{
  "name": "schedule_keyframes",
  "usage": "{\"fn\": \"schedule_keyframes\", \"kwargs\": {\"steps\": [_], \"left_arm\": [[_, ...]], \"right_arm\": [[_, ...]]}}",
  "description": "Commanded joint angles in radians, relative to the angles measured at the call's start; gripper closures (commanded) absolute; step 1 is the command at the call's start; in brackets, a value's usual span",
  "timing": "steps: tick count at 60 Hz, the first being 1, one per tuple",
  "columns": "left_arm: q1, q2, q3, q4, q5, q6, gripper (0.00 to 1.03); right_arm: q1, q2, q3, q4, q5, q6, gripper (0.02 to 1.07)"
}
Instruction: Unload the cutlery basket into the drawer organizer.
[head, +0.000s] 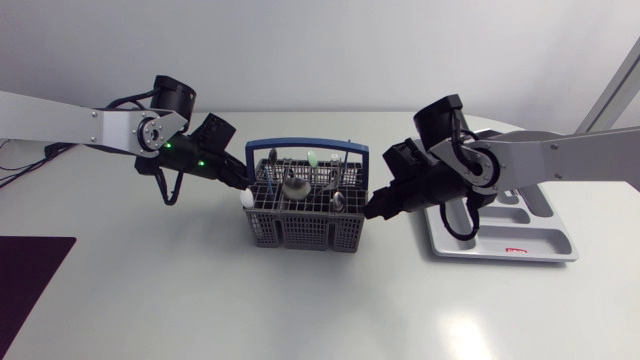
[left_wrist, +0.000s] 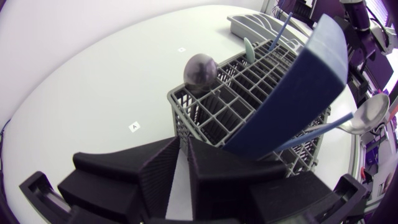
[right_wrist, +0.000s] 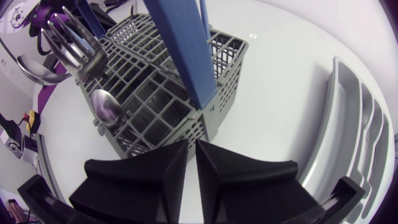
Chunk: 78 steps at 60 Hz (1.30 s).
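The grey cutlery basket (head: 305, 228) with a blue handle (head: 310, 147) stands mid-table and holds several pieces, among them a round spoon (left_wrist: 200, 68) and a fork (right_wrist: 78, 43). My left gripper (head: 246, 187) is at the basket's left corner (left_wrist: 177, 124). Its fingers stand a narrow slit apart on a small white thing (head: 247, 199); what that is I cannot tell. My right gripper (head: 372, 209) is shut at the basket's right front corner (right_wrist: 202, 124), with nothing seen between its fingers (right_wrist: 180, 168). The grey drawer organizer (head: 500, 247) lies right of the basket, under my right arm.
A dark mat (head: 30, 280) lies at the table's front left corner. Bare tabletop stretches in front of the basket. A small label (left_wrist: 134, 126) sticks to the table beside the basket.
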<state>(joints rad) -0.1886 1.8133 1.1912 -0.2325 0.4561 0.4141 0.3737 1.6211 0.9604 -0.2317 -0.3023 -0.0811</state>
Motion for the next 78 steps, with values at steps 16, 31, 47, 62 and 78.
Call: {"fn": "schedule_keyframes", "kwargs": {"steps": [16,31,47,62,78], "left_arm": [[0.052,-0.126,-0.07,-0.053,0.049,-0.012,0.53],[0.081,-0.302,-0.134,-0.225,0.062,-0.017,0.34],[0.051,-0.315,-0.076,-0.398,0.101,-0.09,0.32],[-0.003,-0.285,-0.044,-0.438,0.099,-0.141,0.32],[-0.052,-0.229,-0.015,-0.438,0.059,-0.187,0.46]], "right_arm": [[-0.007,-0.112,-0.081,0.026,0.029,0.021,0.87],[-0.013,-0.262,-0.152,0.005,0.066,-0.003,0.22],[-0.012,-0.337,-0.18,-0.035,0.061,-0.003,0.2],[-0.006,-0.371,-0.186,-0.063,0.057,-0.003,0.2],[-0.006,-0.389,-0.204,-0.067,0.057,-0.005,0.2]]}}
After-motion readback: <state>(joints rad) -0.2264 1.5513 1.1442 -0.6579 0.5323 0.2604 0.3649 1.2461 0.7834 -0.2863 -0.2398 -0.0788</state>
